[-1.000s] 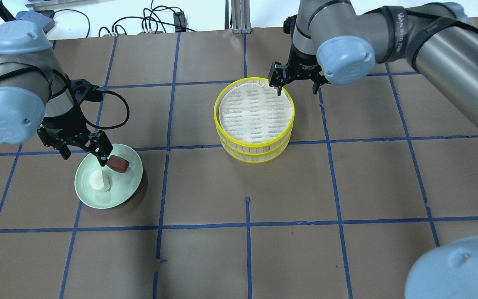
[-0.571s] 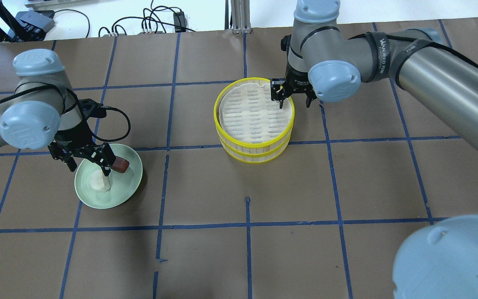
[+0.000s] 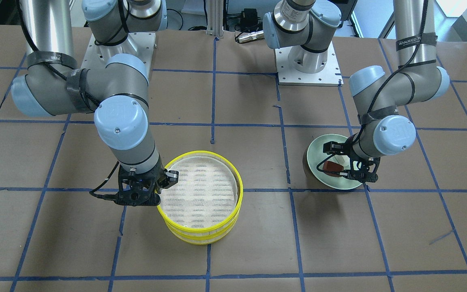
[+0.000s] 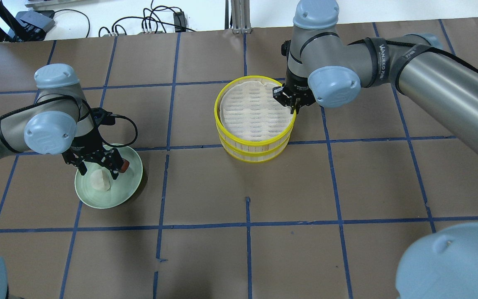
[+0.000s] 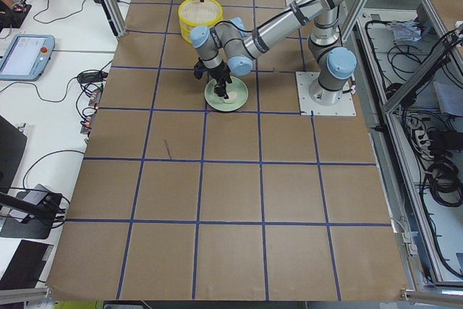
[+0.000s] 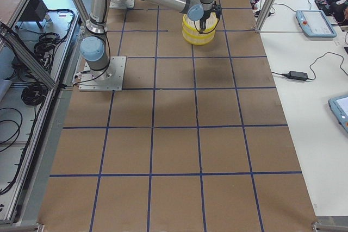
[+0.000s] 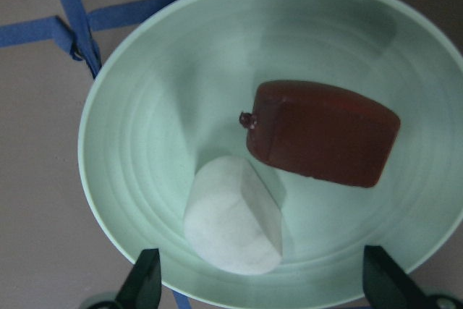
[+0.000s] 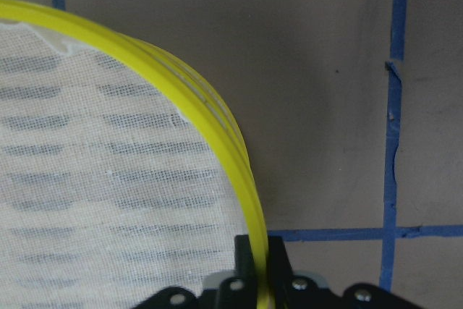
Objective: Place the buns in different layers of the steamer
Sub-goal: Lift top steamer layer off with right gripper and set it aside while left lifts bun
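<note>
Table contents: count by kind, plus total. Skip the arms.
Buns: 2 (white bun, reddish-brown bun)
Steamer trays: 2 (upper steamer tray, lower steamer tray, stacked)
Plates: 1 (pale green plate, holding both buns)
Total: 5

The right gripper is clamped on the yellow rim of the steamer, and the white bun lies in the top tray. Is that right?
Only partly. The right gripper is clamped on the yellow rim of the steamer, but the white bun lies on the green plate beside the reddish-brown bun, as the left wrist view shows.
</note>
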Robot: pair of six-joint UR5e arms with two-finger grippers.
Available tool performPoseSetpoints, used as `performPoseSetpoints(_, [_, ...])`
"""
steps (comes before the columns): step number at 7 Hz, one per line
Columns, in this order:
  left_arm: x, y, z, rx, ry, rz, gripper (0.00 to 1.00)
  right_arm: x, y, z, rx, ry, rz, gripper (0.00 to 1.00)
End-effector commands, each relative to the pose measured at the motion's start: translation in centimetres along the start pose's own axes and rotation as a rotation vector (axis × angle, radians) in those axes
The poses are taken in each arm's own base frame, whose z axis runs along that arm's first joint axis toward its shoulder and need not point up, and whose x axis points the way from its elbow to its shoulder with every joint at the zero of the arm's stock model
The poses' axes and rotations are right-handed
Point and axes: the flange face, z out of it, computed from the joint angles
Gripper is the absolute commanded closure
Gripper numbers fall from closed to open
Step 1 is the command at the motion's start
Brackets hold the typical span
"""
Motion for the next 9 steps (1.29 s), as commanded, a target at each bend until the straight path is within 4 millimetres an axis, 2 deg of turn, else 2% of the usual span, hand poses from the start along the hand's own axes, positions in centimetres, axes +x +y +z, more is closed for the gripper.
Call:
performPoseSetpoints(1, [-0.6,1.4,2.9,-0.053,0.037,-0.021,0.02,2.1,2.9,-7.3,-0.021,0.004,-0.098,0.95])
performPoseSetpoints(2, [-1.5,1.6,3.2,-0.055,0.045,-0.037,0.11,8.1,1.9,-9.0,-0.016,0.012,-0.164,0.95])
performPoseSetpoints(3, [-1.6,1.5,3.0,-0.051,0.044,-0.032,0.56,16.3,0.3,-8.9,-0.017,-0.007,-0.195,0.95])
performPoseSetpoints(4, [-1.7,1.5,2.8,-0.045,0.043,-0.035,0.91,22.2,-0.3,-9.1,-0.003,-0.004,-0.251,0.95])
performPoseSetpoints(5, [-1.7,1.0,1.2,0.002,0.019,-0.037,0.98,27.0,-0.6,-8.4,-0.012,0.002,-0.323,0.95])
performPoseSetpoints(6, [-1.7,0.3,-3.4,0.106,-0.03,-0.029,0.99,31.5,-0.7,-7.8,-0.006,0.0,-0.289,0.95])
performPoseSetpoints(7, [-1.2,0.1,-7.2,0.171,-0.06,-0.021,1.0,33.4,-0.8,-6.8,-0.015,-0.005,-0.338,0.95])
performPoseSetpoints(8, [0.4,1.1,-9.8,0.195,-0.077,-0.001,1.0,33.4,-1.0,-6.6,-0.004,-0.001,-0.343,0.95])
performPoseSetpoints(9, [1.8,4.1,-12.9,0.228,-0.06,-0.003,1.0,33.4,-1.1,-6.3,-0.005,-0.008,-0.341,0.95])
